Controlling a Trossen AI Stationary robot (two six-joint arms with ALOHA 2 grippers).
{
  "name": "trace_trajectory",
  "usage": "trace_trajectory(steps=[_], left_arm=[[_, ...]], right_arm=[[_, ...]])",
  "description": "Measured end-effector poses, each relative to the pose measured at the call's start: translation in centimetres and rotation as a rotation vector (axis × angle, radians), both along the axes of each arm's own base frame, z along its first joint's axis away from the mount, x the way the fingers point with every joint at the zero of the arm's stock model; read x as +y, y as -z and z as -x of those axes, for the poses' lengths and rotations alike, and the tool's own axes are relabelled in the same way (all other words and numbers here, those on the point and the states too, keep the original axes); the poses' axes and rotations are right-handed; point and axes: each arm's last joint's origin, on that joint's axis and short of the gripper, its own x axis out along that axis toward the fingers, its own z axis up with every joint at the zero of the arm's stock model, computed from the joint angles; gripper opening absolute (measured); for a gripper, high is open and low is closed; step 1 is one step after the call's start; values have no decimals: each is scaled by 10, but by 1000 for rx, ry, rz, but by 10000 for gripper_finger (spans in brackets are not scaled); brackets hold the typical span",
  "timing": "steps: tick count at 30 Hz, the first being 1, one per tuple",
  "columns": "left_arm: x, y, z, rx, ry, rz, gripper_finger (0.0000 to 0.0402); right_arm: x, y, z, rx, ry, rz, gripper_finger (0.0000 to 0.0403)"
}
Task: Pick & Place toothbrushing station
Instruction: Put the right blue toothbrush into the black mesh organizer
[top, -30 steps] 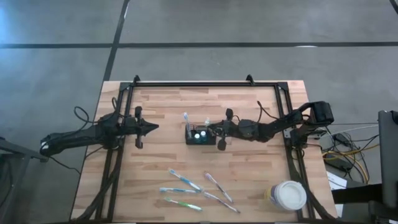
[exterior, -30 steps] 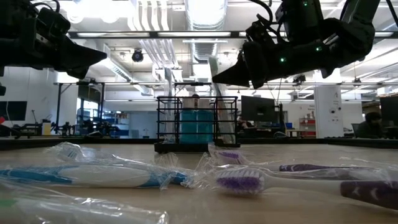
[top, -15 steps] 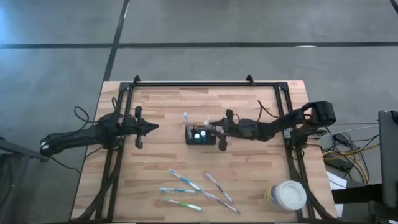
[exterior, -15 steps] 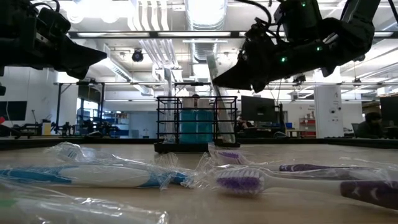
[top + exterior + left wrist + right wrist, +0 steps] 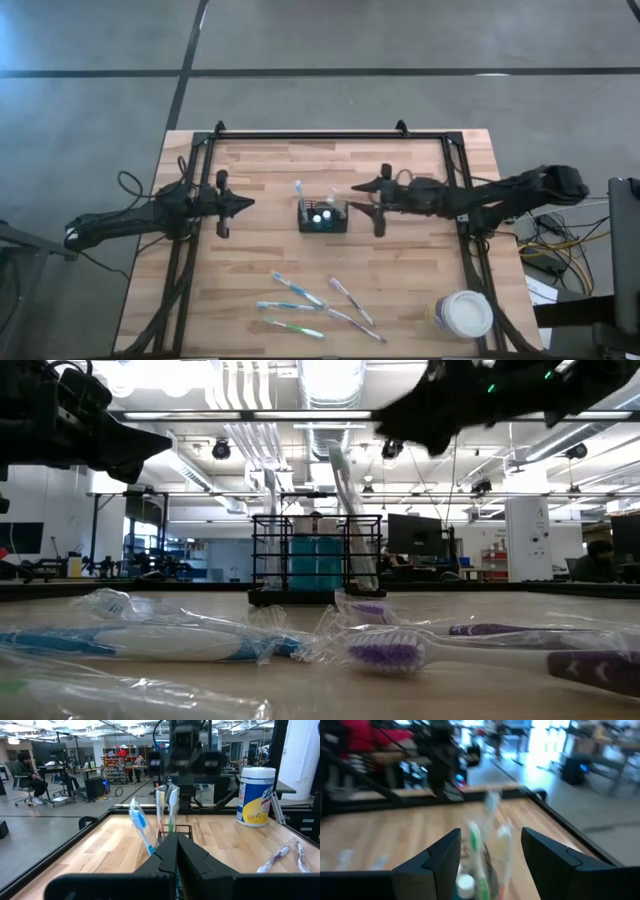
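Observation:
The black wire-mesh caddy (image 5: 322, 217) stands mid-table with two white-capped tubes (image 5: 320, 215) and toothbrushes upright in it: a blue one (image 5: 140, 826) and a green one (image 5: 476, 845) show among them. My right gripper (image 5: 370, 207) hangs open just right of the caddy and above it, touching nothing; the low view shows it high up (image 5: 420, 415). My left gripper (image 5: 245, 204) waits shut, left of the caddy, pointing at it. Several wrapped toothbrushes (image 5: 315, 305) lie flat near the front edge.
A large cup with a white lid (image 5: 463, 314) stands at the front right corner. A black frame rail (image 5: 330, 137) runs along the table's far edge and down both sides. Bare wood lies between the caddy and the wrapped toothbrushes.
My right gripper has opened and let go of a toothbrush, which now leans upright in the caddy's right end. The gripper has then risen and drawn back toward the table's right edge.

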Motion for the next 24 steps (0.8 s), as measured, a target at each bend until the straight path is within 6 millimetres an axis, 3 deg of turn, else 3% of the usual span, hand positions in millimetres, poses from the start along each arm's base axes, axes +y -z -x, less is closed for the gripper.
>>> trace_trajectory(steps=[5, 12, 17, 24], left_arm=[[0, 0, 0, -1, 0, 0, 7], [0, 0, 0, -4, -5, 17, 7], [2, 0, 0, -8, -58, 26, 7], [2, -15, 2, -30, -73, 8, 7]], right_arm=[[2, -35, 35, -75, -48, 24, 190], [2, -64, 99, -232, -71, 62, 93], [3, -56, 128, -262, -70, 29, 19], [2, -34, 146, -333, -61, 15, 9]])
